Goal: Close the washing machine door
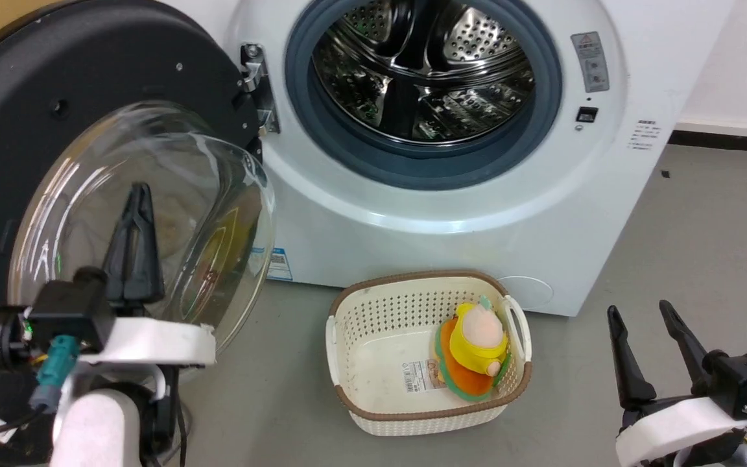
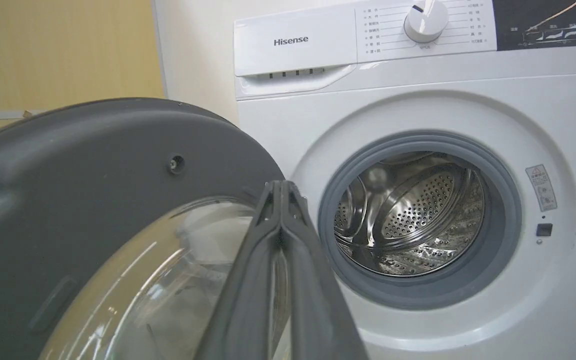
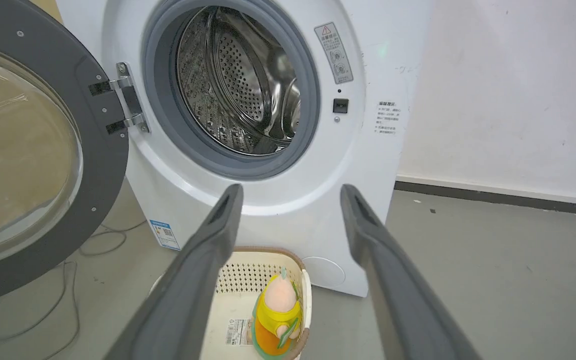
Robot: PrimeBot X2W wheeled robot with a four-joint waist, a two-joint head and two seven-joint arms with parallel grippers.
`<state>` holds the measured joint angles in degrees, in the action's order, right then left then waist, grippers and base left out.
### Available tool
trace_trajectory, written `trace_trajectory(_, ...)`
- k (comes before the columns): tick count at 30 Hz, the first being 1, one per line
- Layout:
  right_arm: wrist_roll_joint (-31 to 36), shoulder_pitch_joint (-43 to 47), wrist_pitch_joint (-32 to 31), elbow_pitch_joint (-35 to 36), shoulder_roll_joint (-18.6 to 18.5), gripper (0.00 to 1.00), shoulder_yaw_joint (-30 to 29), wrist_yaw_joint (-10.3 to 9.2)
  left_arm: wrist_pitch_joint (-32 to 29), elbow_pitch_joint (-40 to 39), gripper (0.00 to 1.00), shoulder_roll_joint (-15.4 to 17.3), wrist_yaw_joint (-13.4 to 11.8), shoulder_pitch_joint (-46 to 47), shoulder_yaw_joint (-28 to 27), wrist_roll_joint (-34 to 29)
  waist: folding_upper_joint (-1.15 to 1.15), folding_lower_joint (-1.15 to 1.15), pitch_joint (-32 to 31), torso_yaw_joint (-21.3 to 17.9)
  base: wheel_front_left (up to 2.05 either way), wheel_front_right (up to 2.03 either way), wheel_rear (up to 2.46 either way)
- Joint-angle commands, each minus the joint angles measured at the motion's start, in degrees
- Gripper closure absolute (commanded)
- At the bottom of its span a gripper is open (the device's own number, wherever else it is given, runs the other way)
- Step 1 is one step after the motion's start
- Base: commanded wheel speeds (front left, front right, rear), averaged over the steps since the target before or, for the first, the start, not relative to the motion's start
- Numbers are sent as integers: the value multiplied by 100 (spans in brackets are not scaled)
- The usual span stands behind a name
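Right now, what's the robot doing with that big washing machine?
The robot is meant to shut the washing machine door, which stands wide open to the left of the washing machine. Its left pincer, fingers pressed together, is right in front of the door's bulging glass; I cannot tell if it touches. The right pincer hangs open low on the right, holding nothing. A basket with a plush toy inside sits on the floor before the machine.

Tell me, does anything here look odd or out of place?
A plush toy sits alone in the laundry basket on the floor before the washing machine, odd for laundry. The washing machine door hangs wide open. Nothing looks spilled or broken.
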<state>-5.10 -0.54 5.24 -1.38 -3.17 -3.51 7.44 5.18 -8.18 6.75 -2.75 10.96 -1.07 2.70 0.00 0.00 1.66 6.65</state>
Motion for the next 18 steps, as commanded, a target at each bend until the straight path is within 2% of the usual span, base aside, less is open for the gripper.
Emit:
trace_trajectory(1,-46,36,58,-26,11,0,-37,2,63,-83,100,44,47,201,-62,88,0,0,44,92,0,0,0)
trace_trajectory(8,-108,32,142,-77,13,0,-117,2,147,-169,100,147,233,712,-351,313,0,0,114,361,0,0,0)
trace_trajectory(18,-187,17,285,-165,16,0,-243,2,290,-211,100,344,450,1619,-1095,863,0,0,249,750,0,0,0)
